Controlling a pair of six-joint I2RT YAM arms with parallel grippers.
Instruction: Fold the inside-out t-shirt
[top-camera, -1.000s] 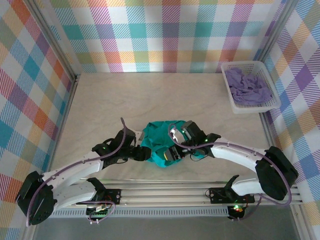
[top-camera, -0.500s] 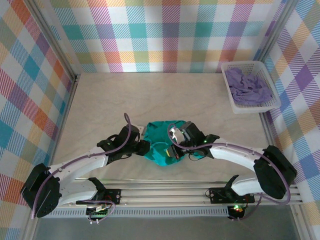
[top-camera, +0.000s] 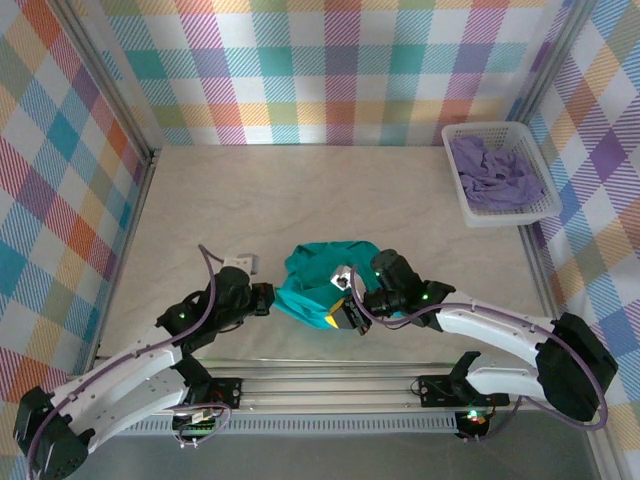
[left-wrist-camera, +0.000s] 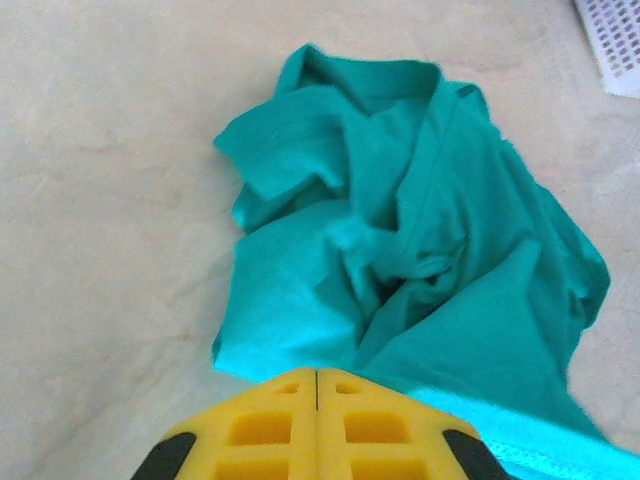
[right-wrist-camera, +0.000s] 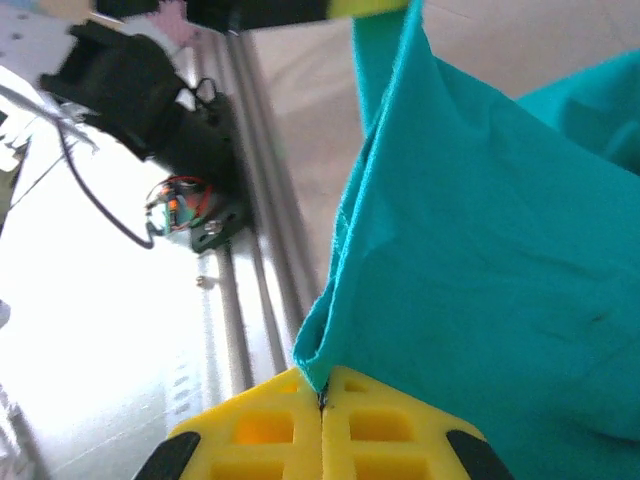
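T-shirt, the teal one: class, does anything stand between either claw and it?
Nothing visible does. The right claw is shut on an edge of the teal t-shirt, and the left claw is shut on another edge.

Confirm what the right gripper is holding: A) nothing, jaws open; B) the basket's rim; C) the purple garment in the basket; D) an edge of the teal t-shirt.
D: the right wrist view shows the right gripper pinched shut on an edge of the teal t-shirt.
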